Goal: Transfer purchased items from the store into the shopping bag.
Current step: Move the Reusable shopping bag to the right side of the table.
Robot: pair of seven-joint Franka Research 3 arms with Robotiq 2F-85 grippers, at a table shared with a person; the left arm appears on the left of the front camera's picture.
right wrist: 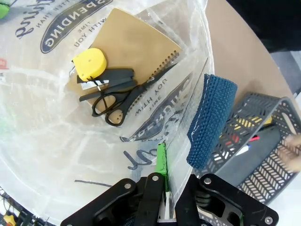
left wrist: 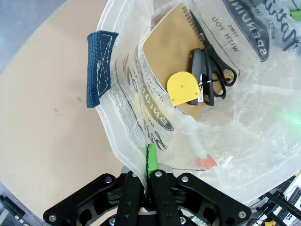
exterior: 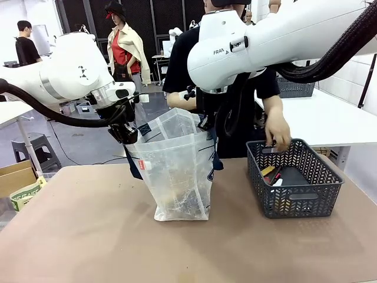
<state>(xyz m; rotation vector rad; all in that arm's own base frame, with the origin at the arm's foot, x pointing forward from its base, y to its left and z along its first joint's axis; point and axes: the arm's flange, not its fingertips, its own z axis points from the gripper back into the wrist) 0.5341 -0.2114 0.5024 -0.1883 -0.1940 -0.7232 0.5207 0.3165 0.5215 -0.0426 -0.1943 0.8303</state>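
Shopping bag (exterior: 177,171) stands upright with its mouth open at the middle of the table (exterior: 88,236), a broad matt brown top that fills the lower frame. Around it is a workshop room with a grey floor and dark grid panels along the back. A white table (exterior: 336,118) sits off at 2 o'clock, and a grey stool (exterior: 35,147) and a cardboard box (exterior: 15,177) are over at 9 o'clock.

Left gripper (exterior: 125,131) is on the bag's rim at 10 o'clock. Its wrist view shows the green pads (left wrist: 151,157) pressed together with the clear film pinched between them, and a navy strap handle (left wrist: 99,68) hangs near. Right gripper (right wrist: 162,162) pinches the opposite rim the same way, fingers tight on the plastic.

At 3 o'clock of the bag, near it but apart, sits a dark grey basket (exterior: 294,194). The person's hand (exterior: 277,134) dips in at its far rim.

Purchased items now: a brown spiral notebook (left wrist: 171,52) lies on the bag's floor, with black scissors (left wrist: 214,66) and a yellow tape measure (left wrist: 184,88) lying on it. Small yellow, red and white pieces (exterior: 272,174) lie in the basket.
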